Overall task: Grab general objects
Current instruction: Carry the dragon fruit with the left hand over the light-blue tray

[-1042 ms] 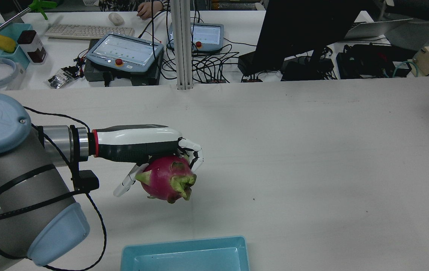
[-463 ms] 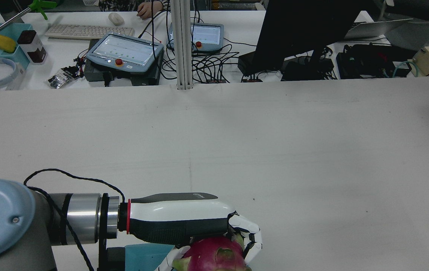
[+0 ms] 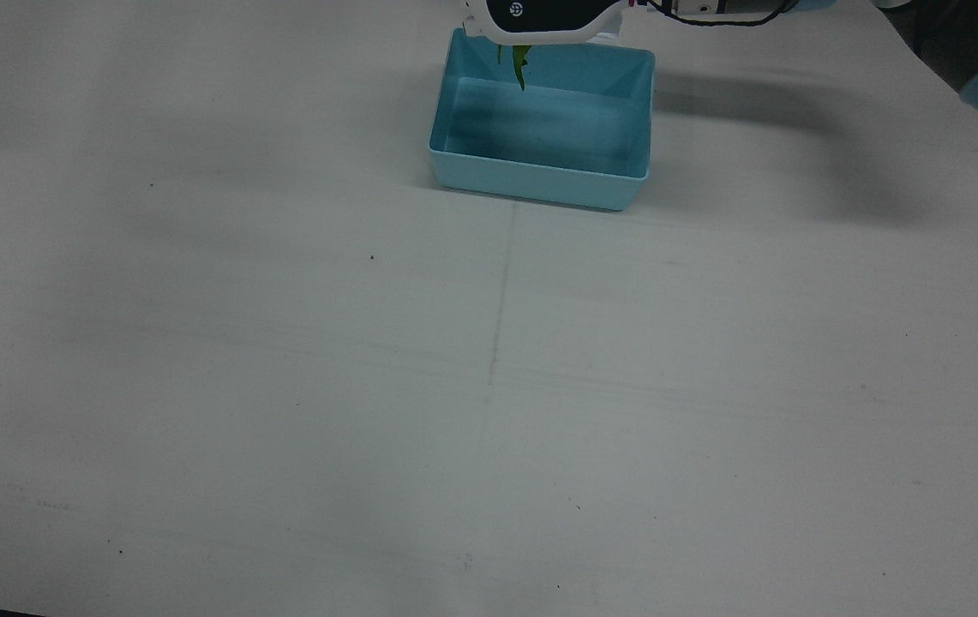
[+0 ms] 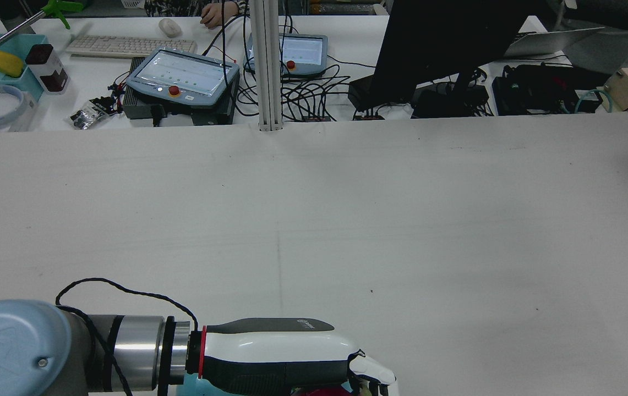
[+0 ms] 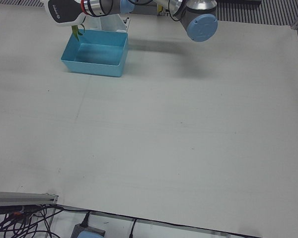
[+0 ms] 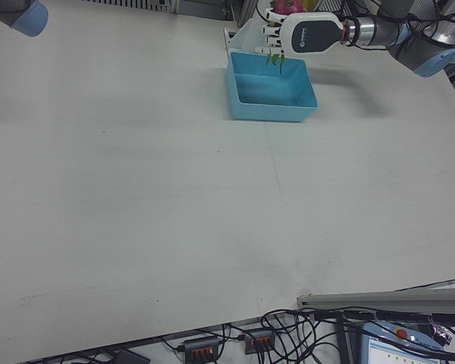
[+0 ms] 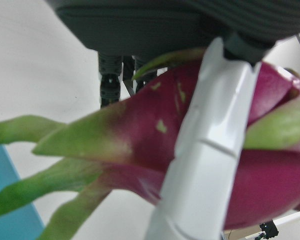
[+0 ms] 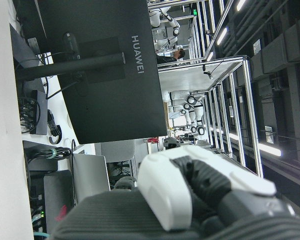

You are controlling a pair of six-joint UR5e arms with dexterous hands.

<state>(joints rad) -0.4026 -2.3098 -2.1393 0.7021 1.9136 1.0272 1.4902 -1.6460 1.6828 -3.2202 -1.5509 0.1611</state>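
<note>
Left hand (image 6: 282, 30): fingers clamped around the dragon fruit (image 7: 200, 150), held above the blue bin (image 3: 540, 128) at the robot-side edge of the tabletop (image 3: 489, 386) (green leaf tips hang over the bin's back wall). Right hand (image 8: 190, 200): only its own camera shows it; finger state cannot be told.

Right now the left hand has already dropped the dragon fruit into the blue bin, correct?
Not dropped. The left hand is above the blue bin, but its fingers are wrapped around the dragon fruit, as the left hand view shows.
</note>
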